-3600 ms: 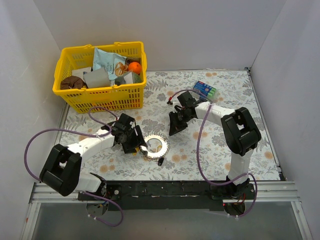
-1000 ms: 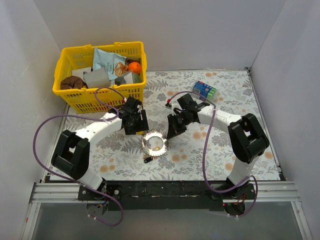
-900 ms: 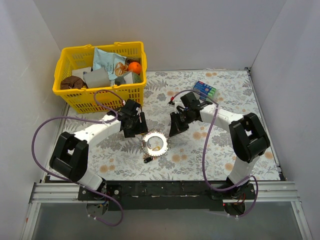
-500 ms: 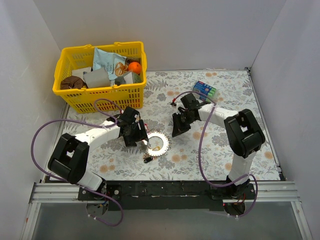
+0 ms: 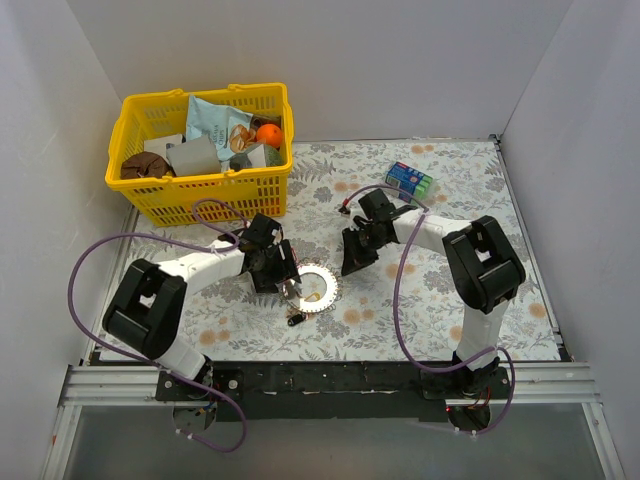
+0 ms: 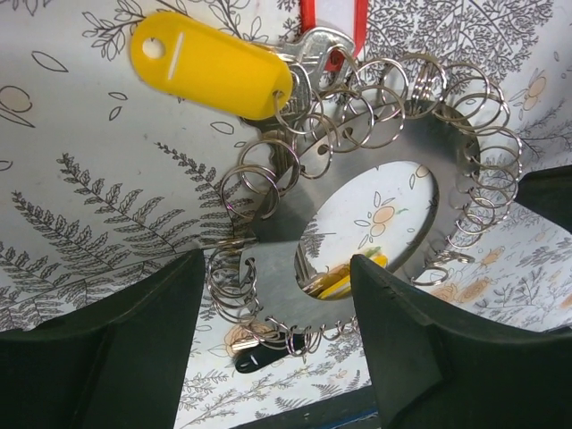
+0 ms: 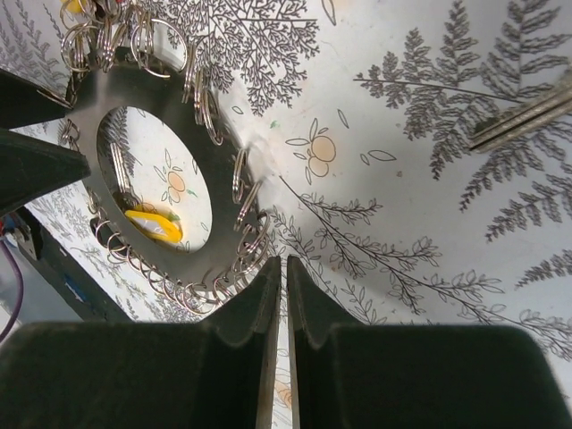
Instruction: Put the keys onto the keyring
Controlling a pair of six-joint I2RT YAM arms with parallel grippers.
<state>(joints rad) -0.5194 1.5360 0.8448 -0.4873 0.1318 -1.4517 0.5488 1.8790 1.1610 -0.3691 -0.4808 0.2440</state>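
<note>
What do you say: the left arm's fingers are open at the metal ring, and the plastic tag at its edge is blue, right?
The tag is yellow, not blue; the left wrist view shows it. The left fingers are open at the keyring.

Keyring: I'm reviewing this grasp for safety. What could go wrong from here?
1. The open left gripper frames the keyring's edge, which is fringed with loose loops. Closing may pinch loops and slip.
2. The black key lies by that edge and could get knocked away.
3. The shut right gripper sits near the rim and may shove the keyring.
</note>
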